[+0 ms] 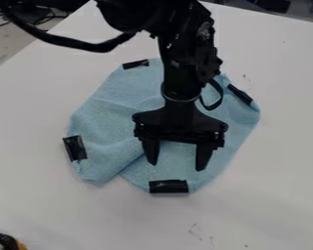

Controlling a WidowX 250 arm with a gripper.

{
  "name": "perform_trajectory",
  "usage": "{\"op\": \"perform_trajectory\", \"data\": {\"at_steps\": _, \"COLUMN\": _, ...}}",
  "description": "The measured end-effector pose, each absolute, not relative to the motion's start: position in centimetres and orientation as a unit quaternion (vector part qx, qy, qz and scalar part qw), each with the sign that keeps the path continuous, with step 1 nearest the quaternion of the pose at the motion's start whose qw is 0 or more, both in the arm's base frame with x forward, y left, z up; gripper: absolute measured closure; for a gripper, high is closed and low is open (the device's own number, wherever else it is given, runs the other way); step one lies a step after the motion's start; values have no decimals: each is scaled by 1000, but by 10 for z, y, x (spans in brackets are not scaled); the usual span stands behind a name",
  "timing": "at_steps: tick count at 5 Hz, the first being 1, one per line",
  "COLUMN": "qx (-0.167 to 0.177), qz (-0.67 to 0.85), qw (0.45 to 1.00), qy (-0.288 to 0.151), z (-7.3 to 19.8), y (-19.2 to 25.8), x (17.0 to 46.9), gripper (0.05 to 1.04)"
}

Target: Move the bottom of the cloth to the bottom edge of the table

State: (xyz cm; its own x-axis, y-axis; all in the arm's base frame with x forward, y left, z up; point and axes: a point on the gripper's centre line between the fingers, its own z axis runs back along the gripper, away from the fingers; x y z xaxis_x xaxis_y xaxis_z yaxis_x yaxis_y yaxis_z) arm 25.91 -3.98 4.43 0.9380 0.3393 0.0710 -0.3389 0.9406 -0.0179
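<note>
The gripper point(177, 158) hangs over the lower middle of the light blue cloth point(113, 127), its two fingers apart with only cloth seen between them. The cloth lies on the white table point(35, 195), with a fold running through its lower left part. Black tape pieces mark its edges: one at the bottom point(169, 186), just below the fingertips, one at the left point(75, 148), one at the upper left and one at the upper right. The arm covers the cloth's upper middle. Whether the fingertips touch the cloth, I cannot tell.
At the lower left corner of the view is a black and orange object point(5, 241). A black cable point(74, 44) loops from the arm across the upper left. Dark equipment and wires are beyond the table's upper left edge. Small marks dot the table's lower right part.
</note>
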Motion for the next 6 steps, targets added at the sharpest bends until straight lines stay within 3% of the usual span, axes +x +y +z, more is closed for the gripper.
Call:
{"op": "perform_trajectory", "data": {"at_steps": 2, "qx": -38, "qz": 171, "qw": 984, "qy": -19, "z": 19, "y": -46, "x": 262, "gripper": 83}}
{"op": "perform_trajectory", "data": {"at_steps": 3, "qx": -39, "qz": 171, "qw": 984, "qy": -6, "z": 11, "y": -44, "x": 260, "gripper": 83}}
{"op": "perform_trajectory", "data": {"at_steps": 4, "qx": -34, "qz": 172, "qw": 984, "qy": 14, "z": 10, "y": -38, "x": 265, "gripper": 83}}
{"op": "perform_trajectory", "data": {"at_steps": 6, "qx": 7, "qz": 150, "qw": 988, "qy": 34, "z": 18, "y": -17, "x": 286, "gripper": 83}}
